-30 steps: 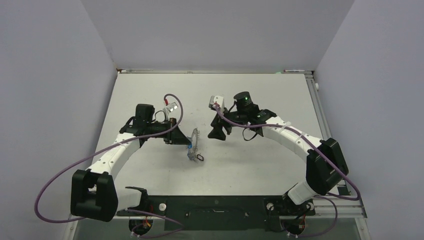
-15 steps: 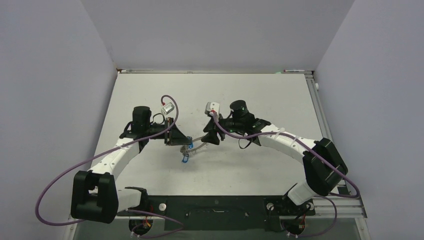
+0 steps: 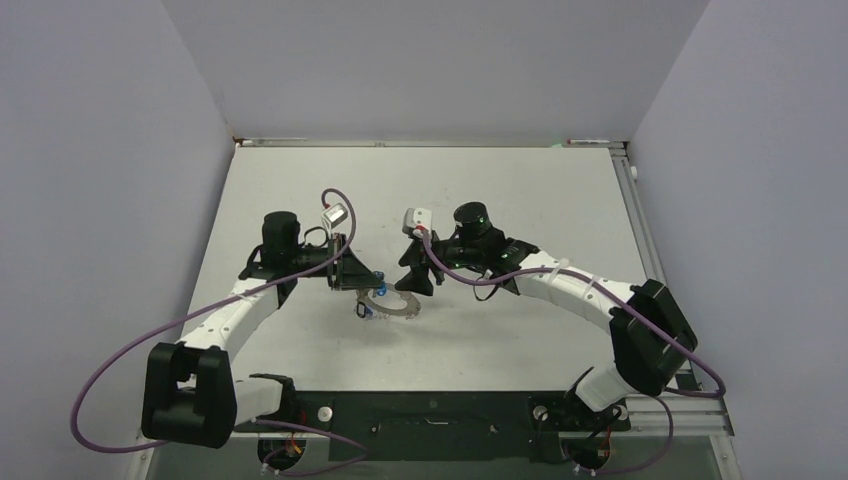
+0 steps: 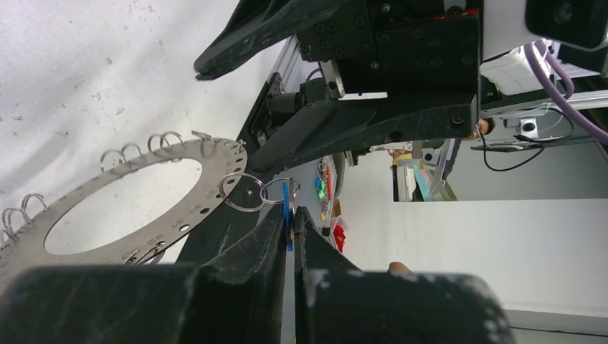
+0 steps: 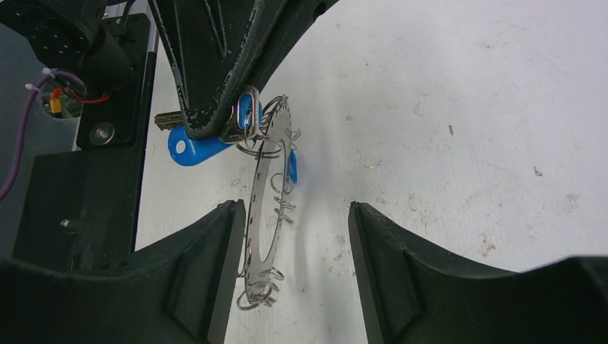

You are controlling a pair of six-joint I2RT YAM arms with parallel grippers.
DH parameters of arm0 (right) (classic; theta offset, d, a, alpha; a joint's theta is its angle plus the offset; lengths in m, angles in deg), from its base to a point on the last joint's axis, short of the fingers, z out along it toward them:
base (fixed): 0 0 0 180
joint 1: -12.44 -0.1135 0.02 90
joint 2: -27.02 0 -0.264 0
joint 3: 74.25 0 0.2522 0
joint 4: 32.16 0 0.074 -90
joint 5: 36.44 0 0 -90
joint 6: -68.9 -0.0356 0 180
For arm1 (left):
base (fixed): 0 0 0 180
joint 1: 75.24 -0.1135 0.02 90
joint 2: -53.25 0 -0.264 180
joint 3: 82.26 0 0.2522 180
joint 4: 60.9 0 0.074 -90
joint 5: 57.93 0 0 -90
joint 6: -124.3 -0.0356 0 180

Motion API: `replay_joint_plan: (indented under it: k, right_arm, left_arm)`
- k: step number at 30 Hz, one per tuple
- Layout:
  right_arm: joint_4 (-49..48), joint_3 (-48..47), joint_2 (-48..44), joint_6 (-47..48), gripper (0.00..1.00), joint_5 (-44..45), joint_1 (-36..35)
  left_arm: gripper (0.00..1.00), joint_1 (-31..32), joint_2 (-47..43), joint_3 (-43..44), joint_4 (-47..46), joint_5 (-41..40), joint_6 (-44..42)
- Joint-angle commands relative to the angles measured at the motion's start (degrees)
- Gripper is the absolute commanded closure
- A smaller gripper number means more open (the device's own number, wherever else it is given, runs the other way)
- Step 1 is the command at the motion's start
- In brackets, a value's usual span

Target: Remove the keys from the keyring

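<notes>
While left claw (image 4: 290, 218) clamps 1 blue-headed key (image 5: 195, 150), right claw (image 5: 290, 244) is near the keyring (image 5: 258, 208) half-open, empty; it looks stiff, light, slick: pinch flat faces.

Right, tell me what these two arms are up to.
The left fingers are shut on a blue key, which is still linked to the keyring by a small loop. The right fingers stand open near the keyring, not clamping it. No key appears to be off yet.
</notes>
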Motion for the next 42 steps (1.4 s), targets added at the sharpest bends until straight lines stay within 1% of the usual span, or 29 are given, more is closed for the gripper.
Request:
replay_joint_plan:
  k: [1, 2, 3, 5, 7, 9, 11, 13, 14, 15, 16, 22, 25, 28, 30, 33, 36, 38, 42]
  right_arm:
    - [2.2, -3.1, -4.5, 3.9, 0.44, -2.5, 0.9]
    - [3.1, -3.4, -4.6, 4.2, 0.43, -2.9, 1.3]
    - [3.5, -3.4, -4.9, 4.3, 0.43, -3.2, 1.6]
    - [4.0, -3.4, -5.3, 3.9, 0.43, -4.0, 2.4]
    - [4.1, -3.4, -5.8, 3.3, 0.43, -4.4, 3.0]
    - [4.2, -3.2, -6.1, 2.7, 0.43, -4.2, 3.3]
    - [4.3, -3.2, -6.4, 2.3, 0.43, -3.6, 3.4]
    - [6.1, -3.1, -6.6, 2.5, 0.43, -3.4, 3.4]
    - [6.5, -3.1, -6.6, 2.6, 0.43, -3.3, 3.4]
    - [6.8, -3.2, -6.7, 2.6, 0.43, -3.3, 3.4]
    - [7.1, -3.3, -6.6, 2.8, 0.44, -3.2, 3.5]
    - [7.8, -3.4, -6.5, 2.4, 0.45, -3.1, 3.6]
    - [7.7, -3.2, -6.4, 1.9, 0.46, -3.3, 3.8]
    - [7.3, -2.9, -6.4, 1.2, 0.48, -3.4, 4.3]
    - [6.1, -2.3, -6.7, 0.3, 0.48, -3.2, 4.5]
    - [3.4, -1.3, -6.7, -1.0, 0.5, -3.2, 4.4]
    - [0.4, -0.2, -6.2, -2.4, 0.52, -3.1, 4.1]
    - [-0.9, 0.0, -5.8, -3.1, 0.52, -3.2, 3.7]
    - [-3.5, 0.5, -5.6, -4.3, 0.52, -3.5, 2.5]
  left_arm:
    - [1.0, 0.2, -2.5, 2.7, 6.0, 1.5, -7.9]
    - [1.0, 0.3, -2.6, 3.9, 9.6, 0.9, -10.8]
    - [1.0, 0.4, -2.5, 5.4, 16.3, -0.2, -14.9]
    - [1.0, 0.7, -2.2, 8.4, 25.2, -3.3, -22.2]
    - [1.0, 1.1, -2.8, 9.5, 27.6, -5.3, -23.8]
    - [1.0, 1.9, -3.8, 10.3, 29.9, -9.1, -24.8]
    - [1.0, 4.0, -4.7, 12.6, 35.4, -15.2, -30.3]
    - [1.0, 6.6, -4.9, 15.1, 39.2, -21.9, -32.5]
    - [1.0, 7.5, -4.7, 16.8, 41.4, -24.0, -34.7]
    - [1.0, 8.5, -4.6, 18.4, 43.2, -27.9, -36.6]
    - [1.0, 10.0, -4.2, 19.9, 45.0, -31.3, -38.2]
    - [1.0, 15.7, 1.7, 29.5, 57.9, -45.5, -48.2]
    - [1.0, 17.8, 4.0, 34.0, 63.2, -50.9, -50.9]
    - [1.0, 20.1, 4.9, 38.2, 66.5, -56.9, -52.4]
    - [1.0, 20.2, 5.1, 39.4, 67.6, -57.2, -51.6]
    - [1.0, 20.1, 4.9, 39.1, 67.8, -52.8, -48.1]
    - [1.0, 19.3, 5.1, 38.5, 67.6, -44.4, -45.6]
    - [1.0, 17.3, 5.3, 38.1, 67.3, -39.7, -45.3]
    - [1.0, 9.4, 6.3, 36.4, 66.4, -25.5, -41.0]
